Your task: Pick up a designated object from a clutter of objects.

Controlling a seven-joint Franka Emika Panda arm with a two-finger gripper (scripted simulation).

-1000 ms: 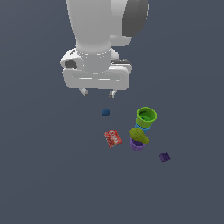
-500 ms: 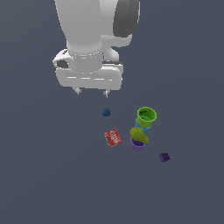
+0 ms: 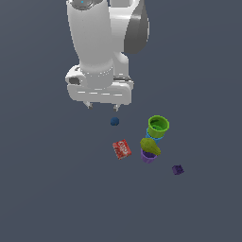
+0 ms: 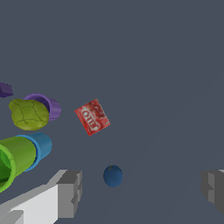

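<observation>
The designated object, a small dark blue ball [image 3: 114,121] [image 4: 113,176], lies alone on the grey floor. My gripper [image 3: 101,107] [image 4: 142,188] hovers above it, open, with nothing between its fingers. In the wrist view the ball sits between the two grey fingertips [image 4: 70,192], nearer to one of them. The rest of the clutter lies toward the exterior view's right of the ball.
A red flat packet [image 3: 122,149] [image 4: 92,116] lies just beyond the ball. A green cup [image 3: 158,126] [image 4: 15,159] is stacked in a blue cup [image 3: 150,137] [image 4: 41,145]. An olive lump [image 3: 150,146] [image 4: 29,114] rests on a purple cup [image 3: 148,157] [image 4: 49,105]. A purple cube [image 3: 177,169] [image 4: 5,90] sits farthest out.
The arm has moved down toward the ball, gripper still open. The objects on the floor have stayed where they were.
</observation>
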